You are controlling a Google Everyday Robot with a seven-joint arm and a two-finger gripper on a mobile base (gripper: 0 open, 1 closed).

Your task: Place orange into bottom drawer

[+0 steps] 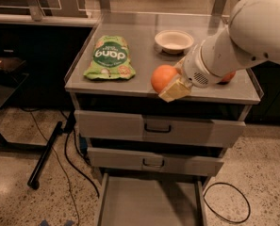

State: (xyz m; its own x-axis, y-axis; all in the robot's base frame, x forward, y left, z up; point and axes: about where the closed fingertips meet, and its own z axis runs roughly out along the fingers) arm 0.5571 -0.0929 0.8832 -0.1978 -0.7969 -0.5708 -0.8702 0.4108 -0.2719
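The orange is round and matte. My gripper is shut on it and holds it above the front edge of the cabinet top. One tan finger shows under the fruit's right side. The white arm reaches in from the upper right. The bottom drawer is pulled open below, a wide grey tray with a bare flat floor. The two upper drawers are shut.
A green snack bag lies on the left of the cabinet top. A white bowl stands at the back. A red apple is partly hidden behind the arm. Cables lie on the floor at both sides.
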